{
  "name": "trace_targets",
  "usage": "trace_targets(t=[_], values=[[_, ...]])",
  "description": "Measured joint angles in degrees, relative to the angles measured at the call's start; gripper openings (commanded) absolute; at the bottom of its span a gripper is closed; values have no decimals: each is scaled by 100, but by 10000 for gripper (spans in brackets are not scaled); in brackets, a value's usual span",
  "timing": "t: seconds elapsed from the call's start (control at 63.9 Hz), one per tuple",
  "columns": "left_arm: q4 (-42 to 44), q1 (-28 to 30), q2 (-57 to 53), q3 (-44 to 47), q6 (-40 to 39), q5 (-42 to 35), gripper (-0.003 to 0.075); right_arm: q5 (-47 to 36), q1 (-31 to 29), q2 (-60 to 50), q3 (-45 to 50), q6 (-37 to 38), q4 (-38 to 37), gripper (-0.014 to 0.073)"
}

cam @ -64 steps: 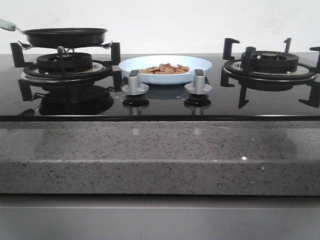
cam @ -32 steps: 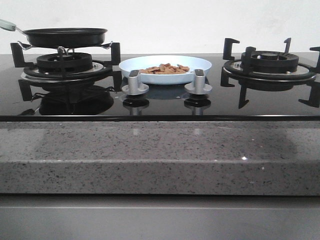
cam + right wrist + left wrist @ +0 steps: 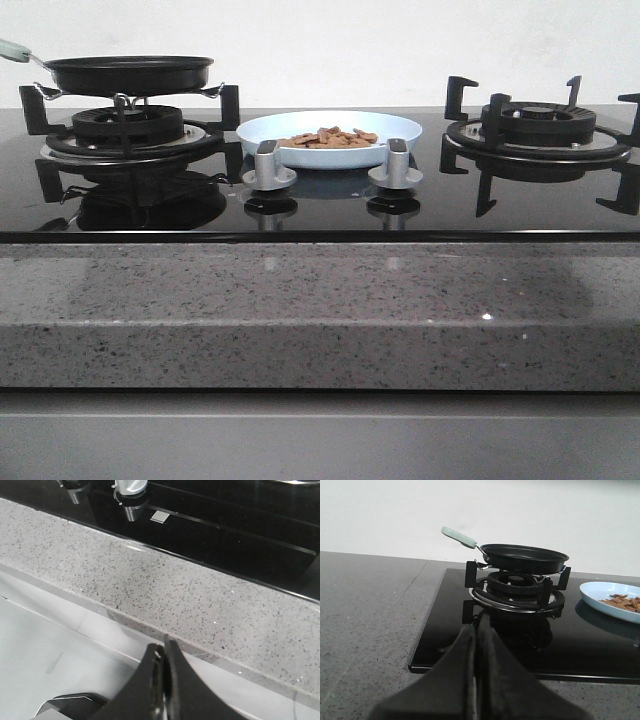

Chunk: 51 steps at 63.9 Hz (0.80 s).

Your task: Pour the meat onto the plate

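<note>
reddish-brown flat meat pieces (image 3: 330, 137) sit in a small heap in the pale light-blue shallow round plate (image 3: 270, 128), on the black glass hob (image 3: 320, 215), mid-desk toward the far edge, between the two burners. plate is just behind the two silver control knobs (image 3: 268, 166). in the left wrist view only part of the plate (image 3: 600, 591) shows, meat (image 3: 622, 601) on it.

black round frying pan (image 3: 130, 72) with a pale green handle (image 3: 458, 537) rests level on the left black burner grate (image 3: 130, 128), toward the desk's left side, just beside the plate, not touching. right black burner grate (image 3: 540, 130) carries nothing.

speckled grey stone desk (image 3: 320, 300) front edge runs below the hob.

left gripper (image 3: 477, 630): black fingers pressed together, nothing between them, off the hob's near-left corner, well apart from the pan. right gripper (image 3: 164, 652): fingers together too, holding nothing, out past the desk's front edge, well apart from the silver knobs (image 3: 130, 486).
</note>
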Motion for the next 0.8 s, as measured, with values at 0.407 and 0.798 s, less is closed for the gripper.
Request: trace_targets(t=[0.407,0.798], values=[[58,0,0,0,-9,-10,-20,0,0,0,0,0,0,-69],[58,0,0,0,-9,-10,-20,0,0,0,0,0,0,-69]])
